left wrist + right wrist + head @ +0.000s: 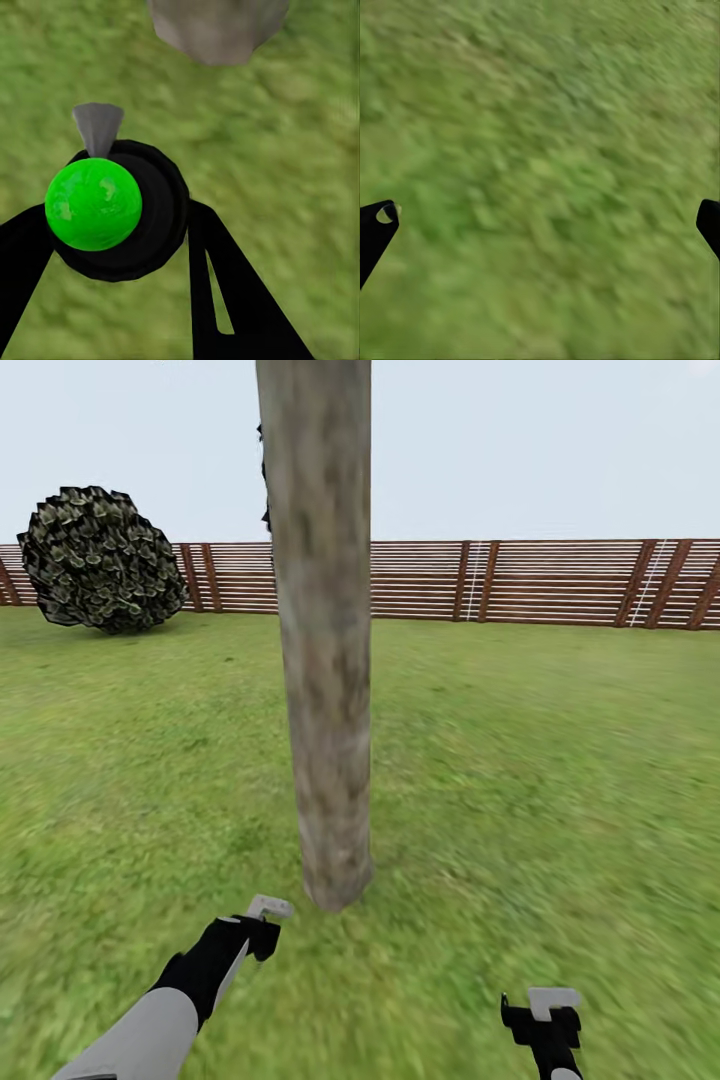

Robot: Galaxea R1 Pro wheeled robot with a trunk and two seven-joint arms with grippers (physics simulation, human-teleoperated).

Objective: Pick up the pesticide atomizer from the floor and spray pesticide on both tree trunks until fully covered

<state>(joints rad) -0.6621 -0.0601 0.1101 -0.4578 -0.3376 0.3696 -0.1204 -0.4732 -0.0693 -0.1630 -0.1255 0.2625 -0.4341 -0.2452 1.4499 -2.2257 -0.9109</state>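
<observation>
The robot stands close in front of one tree trunk (322,630), a thick pale column rising out of the lawn (560,760) in the head view, with the slatted fence (560,580) and a dark round bush (100,558) far behind it.

The left pincer (262,922) is held low, just beside the base of the trunk. In the left wrist view its fingers (232,292) are clamped around the bottle (124,214), seen from above as a black round body with a bright green top and a grey nozzle (97,126); the top looks green here, not red. The nozzle points toward the trunk base (217,26), which sits near but apart from it. My guess is the bottle is held this way so the spray will land on the bark at the foot of the tree. No whitish specks can be made out on the trunk or in the air, so the spraying of this tree seems not yet under way.

The right pincer (545,1015) hangs over bare grass, well apart from the trunk. In the right wrist view its fingertips (376,225) stand wide apart with nothing between them, likely just kept out of the way
</observation>
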